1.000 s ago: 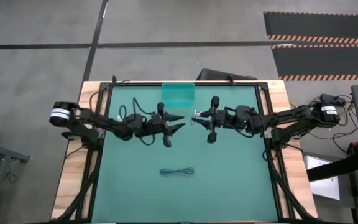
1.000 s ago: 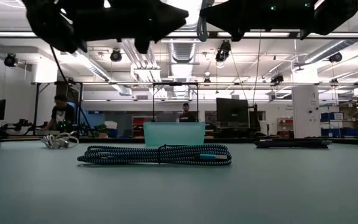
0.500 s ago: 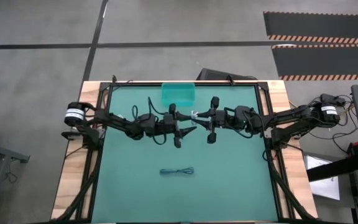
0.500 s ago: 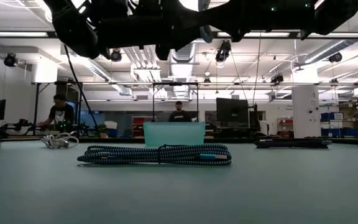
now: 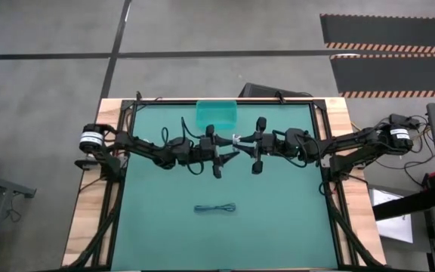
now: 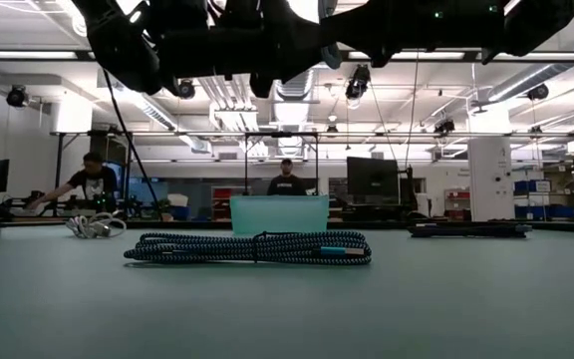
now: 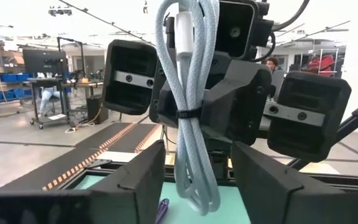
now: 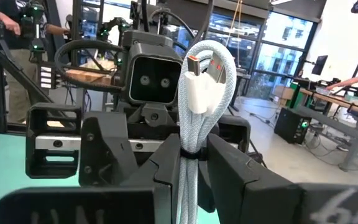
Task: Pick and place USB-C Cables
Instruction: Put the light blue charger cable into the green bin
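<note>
Above the table's middle, right gripper (image 5: 238,143) holds white cable (image 8: 199,118).

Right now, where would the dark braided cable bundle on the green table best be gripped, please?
Its middle, from straight above: the dark braided cable bundle lies flat, long and narrow, so its short width is easily straddled there.

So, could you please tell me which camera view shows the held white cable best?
The right wrist view: the white cable stands upright mid-frame, its connector visible. The left wrist view shows it hanging close too. The high view shows a white speck between both grippers; the low view hides it.
</note>
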`<state>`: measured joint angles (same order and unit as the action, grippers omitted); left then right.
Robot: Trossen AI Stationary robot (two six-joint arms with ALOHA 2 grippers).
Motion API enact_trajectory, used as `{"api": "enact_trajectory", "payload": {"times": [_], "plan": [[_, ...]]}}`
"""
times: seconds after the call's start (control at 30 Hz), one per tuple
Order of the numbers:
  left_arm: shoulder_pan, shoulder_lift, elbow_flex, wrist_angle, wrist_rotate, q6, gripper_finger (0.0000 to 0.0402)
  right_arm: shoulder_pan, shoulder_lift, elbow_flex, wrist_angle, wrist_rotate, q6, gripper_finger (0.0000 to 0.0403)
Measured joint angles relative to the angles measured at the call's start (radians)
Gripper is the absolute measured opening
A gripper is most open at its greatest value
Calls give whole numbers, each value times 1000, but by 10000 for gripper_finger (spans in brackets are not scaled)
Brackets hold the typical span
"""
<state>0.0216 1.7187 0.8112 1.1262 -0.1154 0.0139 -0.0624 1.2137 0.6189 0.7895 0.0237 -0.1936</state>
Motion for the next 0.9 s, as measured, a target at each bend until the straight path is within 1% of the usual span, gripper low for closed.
{"api": "enact_trajectory", "payload": {"times": [0.1,0.2,0.3,0.33,0.47,0.6,0.77,0.9], "plan": [[1,0,0,-22,0,0,120,0,0,0,0,1,1,54],[1,0,0,-24,-3,0,73,0,0,0,3,1,12,58],[1,0,0,-34,-4,0,24,1,0,0,-1,1,16,79],[1,0,0,-35,-5,0,15,1,0,0,-2,1,19,88],[1,0,0,-38,-4,-1,14,-2,-2,0,0,2,47,128],[1,0,0,-59,-4,-3,12,-4,-18,0,-9,3,81,158],[3,-29,14,-190,-11,-8,8,-4,-84,1,-96,5,117,177],[12,-87,29,-358,-51,-7,7,-4,-164,2,-197,27,132,181]]}}
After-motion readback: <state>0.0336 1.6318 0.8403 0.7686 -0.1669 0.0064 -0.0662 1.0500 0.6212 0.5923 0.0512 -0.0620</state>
